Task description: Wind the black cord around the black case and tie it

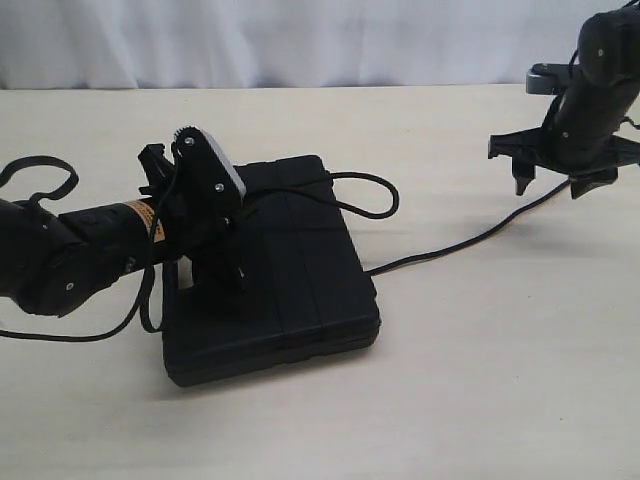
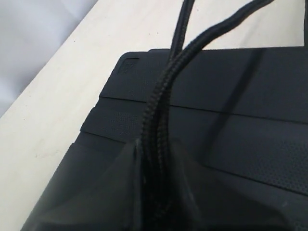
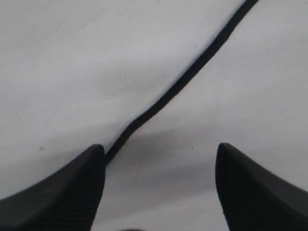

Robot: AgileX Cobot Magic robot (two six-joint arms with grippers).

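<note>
Pale tabletop (image 1: 480,380) fills the foreground and carries everything; a white backdrop (image 1: 300,40) closes off its far edge. Black case (image 1: 300,270) lies flat on it, left of centre in the exterior view, ribbed lid up, one corner toward the camera. Left arm reaches in from the left edge, with the left gripper (image 1: 225,265) set down over the left part of the lid. Left wrist view: left gripper (image 2: 154,163) jaws closed tight on the black cord (image 2: 161,110), braided strands rising out of the pinch and crossing the textured lid (image 2: 240,106) toward its far edge. Right arm hangs at the upper right, well apart from the case; right gripper (image 1: 550,188) hovers above the table, pointing down. Right wrist view: its jaws stand wide apart, nothing between them, and the cord (image 3: 183,82) lies on the bare table (image 3: 72,72) below, passing close to one fingertip. Exterior view: the cord (image 1: 450,245) trails across the table from under the right gripper to the right edge of the case, and another stretch loops off the case's far right corner.
</note>
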